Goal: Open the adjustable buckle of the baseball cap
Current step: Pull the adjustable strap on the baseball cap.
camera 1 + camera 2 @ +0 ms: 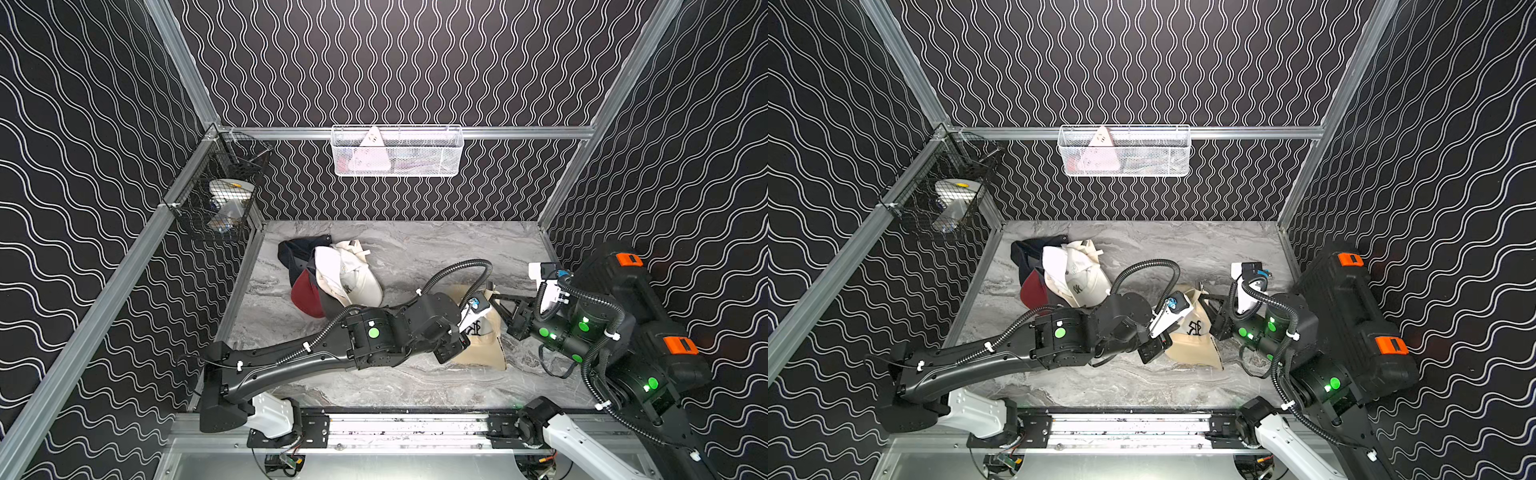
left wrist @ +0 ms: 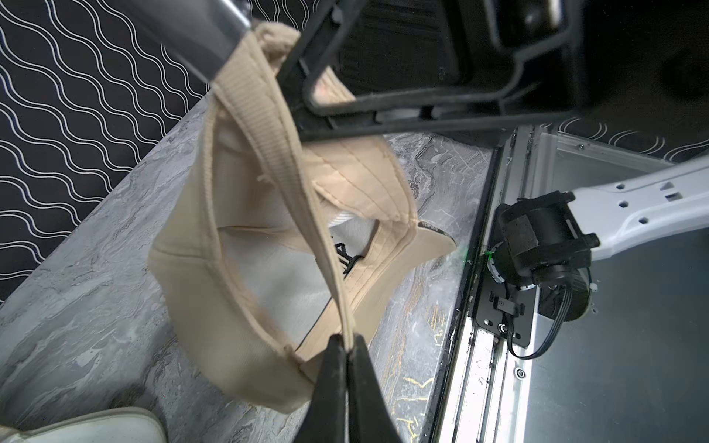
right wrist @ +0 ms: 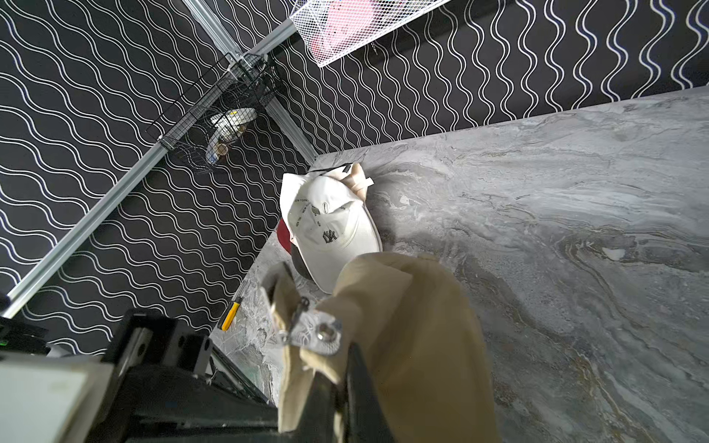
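A beige baseball cap (image 1: pixel 484 347) (image 1: pixel 1196 347) hangs just above the marble table (image 1: pixel 415 257), right of centre, held between both grippers. In the left wrist view my left gripper (image 2: pixel 347 339) is shut on the end of the cap's ribbed strap (image 2: pixel 291 161), which runs taut to the right gripper's black frame. In the right wrist view my right gripper (image 3: pixel 337 364) is shut on the cap's back fabric, right below the silver metal buckle (image 3: pixel 320 337). In a top view the right gripper (image 1: pixel 494 293) reaches the cap from the right. The left arm hides the cap's left part.
A pile of caps lies at the back left: white (image 1: pixel 353 278), red (image 1: pixel 307 297) and dark (image 1: pixel 299 253). A white wire basket (image 1: pixel 397 151) hangs on the back wall and a black one (image 1: pixel 216 195) on the left. A black case (image 1: pixel 648 303) stands right. A yellow-handled tool (image 3: pixel 230 316) lies by the left edge.
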Available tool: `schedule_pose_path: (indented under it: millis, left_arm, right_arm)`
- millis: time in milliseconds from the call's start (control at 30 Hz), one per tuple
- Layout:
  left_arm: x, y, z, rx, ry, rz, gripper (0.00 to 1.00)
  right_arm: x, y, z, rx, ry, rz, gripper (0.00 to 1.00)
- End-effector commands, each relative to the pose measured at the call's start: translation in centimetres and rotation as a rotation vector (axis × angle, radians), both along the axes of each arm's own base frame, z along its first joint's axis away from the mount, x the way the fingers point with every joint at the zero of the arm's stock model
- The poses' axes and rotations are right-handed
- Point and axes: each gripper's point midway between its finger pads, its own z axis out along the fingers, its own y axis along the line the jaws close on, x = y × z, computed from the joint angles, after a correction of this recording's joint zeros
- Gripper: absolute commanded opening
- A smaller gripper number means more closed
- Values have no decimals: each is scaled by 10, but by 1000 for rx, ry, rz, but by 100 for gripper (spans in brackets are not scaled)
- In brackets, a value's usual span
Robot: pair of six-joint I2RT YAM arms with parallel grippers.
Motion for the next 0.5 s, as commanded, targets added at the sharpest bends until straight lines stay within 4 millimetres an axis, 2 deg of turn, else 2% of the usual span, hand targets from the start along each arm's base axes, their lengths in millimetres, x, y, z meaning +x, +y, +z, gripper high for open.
schedule_pose_path:
  millis: [0, 467]
  left_arm:
    - [0, 0, 6, -29, 2, 10, 0]
    - [-3, 2, 5, -25, 3, 11, 0]
  right_arm:
    - [4, -2, 11, 33, -35, -26, 0]
    - [3, -7, 13, 41, -42, -51, 0]
